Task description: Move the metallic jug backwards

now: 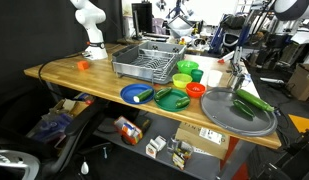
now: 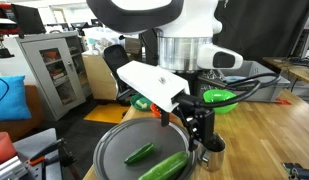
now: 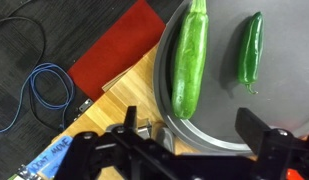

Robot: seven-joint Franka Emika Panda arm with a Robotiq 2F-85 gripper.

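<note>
Wrist view: claw [image 3: 187, 120] spread wide, holding nothing. Metallic jug [image 2: 211, 150] sits on surface [image 2: 279, 130], just beside round grey tray [image 2: 119, 138], under my claw. I judge nothing done yet: grasp and backward move both remain.

In an exterior view you stand well back from the bench [image 1: 64, 75], raised a little and looking across its whole length; the tool [image 1: 237, 70] is small, towards the right end. In an exterior view you sit very near, about level with the tool [image 2: 201, 132], facing it side-on. Your wrist view looks straight down past the tool [image 3: 187, 118], over the bench edge to the floor [image 3: 34, 60]. All three share the tray [image 1: 226, 108] just beside the tool.
</note>
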